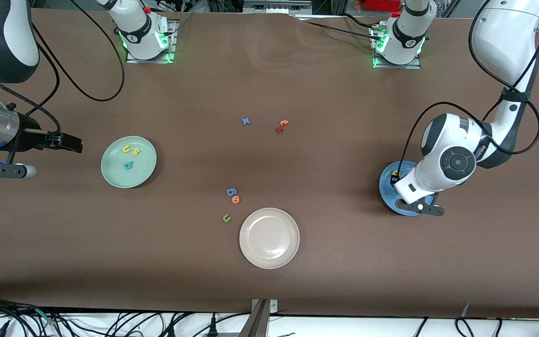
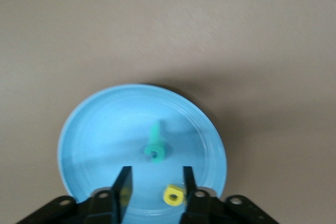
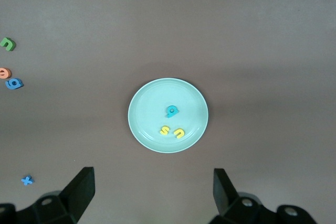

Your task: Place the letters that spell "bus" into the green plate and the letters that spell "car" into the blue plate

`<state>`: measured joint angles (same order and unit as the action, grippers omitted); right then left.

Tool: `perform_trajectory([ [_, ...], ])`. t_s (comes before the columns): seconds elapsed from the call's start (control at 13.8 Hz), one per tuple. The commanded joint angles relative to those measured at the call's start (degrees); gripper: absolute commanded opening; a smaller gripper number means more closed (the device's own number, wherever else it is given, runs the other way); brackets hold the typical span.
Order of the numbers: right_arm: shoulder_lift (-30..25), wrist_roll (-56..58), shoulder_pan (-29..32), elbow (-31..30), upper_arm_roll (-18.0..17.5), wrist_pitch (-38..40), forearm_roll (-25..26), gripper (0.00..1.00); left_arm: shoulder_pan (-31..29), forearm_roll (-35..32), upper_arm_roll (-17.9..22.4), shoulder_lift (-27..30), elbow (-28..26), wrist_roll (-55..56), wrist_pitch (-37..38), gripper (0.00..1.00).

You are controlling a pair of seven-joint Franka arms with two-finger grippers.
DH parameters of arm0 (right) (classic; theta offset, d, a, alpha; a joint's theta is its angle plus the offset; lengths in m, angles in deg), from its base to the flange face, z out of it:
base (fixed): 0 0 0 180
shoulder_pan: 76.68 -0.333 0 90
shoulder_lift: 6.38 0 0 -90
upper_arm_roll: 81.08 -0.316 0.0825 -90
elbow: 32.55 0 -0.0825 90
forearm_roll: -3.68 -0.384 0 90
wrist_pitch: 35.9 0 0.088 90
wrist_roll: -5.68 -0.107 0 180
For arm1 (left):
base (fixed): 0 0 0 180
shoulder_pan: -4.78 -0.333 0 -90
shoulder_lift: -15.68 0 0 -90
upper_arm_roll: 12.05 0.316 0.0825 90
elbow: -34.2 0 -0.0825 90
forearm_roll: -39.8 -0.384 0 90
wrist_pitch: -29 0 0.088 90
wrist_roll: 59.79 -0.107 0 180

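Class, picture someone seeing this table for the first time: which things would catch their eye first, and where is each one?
Probably the green plate toward the right arm's end, holding a teal letter and two yellow ones. Next, the left tool hovering open over the blue plate at the left arm's end, a teal letter and a yellow letter lying below it. The empty white plate sits nearest the front camera, with loose letters scattered mid-table.
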<state>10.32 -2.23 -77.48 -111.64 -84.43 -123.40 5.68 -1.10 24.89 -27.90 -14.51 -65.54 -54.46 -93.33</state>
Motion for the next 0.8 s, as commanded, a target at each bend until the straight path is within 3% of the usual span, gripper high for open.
perform_trajectory([
  [0.0,-2.37,0.00,0.89,-3.00,-0.78,-2.24,0.55,0.99,-1.94,-1.44,-0.41,0.04,2.44,-1.64,0.95,1.00],
  [0.36,-2.03,0.00,0.89,-2.47,-0.78,-2.25,0.29,1.00,-2.12,-0.74,-0.59,5.83,6.92,-1.81,11.11,1.00],
  [0.65,-2.02,-0.09,0.89,-2.29,-0.70,-2.07,0.72,1.00,-2.30,0.05,-0.85,13.74,12.71,-1.99,28.94,1.00],
  [0.72,-2.02,0.00,0.89,-2.29,-0.70,-1.98,0.73,1.00,-2.73,4.14,-0.51,14.36,16.21,-1.90,33.60,1.00],
])
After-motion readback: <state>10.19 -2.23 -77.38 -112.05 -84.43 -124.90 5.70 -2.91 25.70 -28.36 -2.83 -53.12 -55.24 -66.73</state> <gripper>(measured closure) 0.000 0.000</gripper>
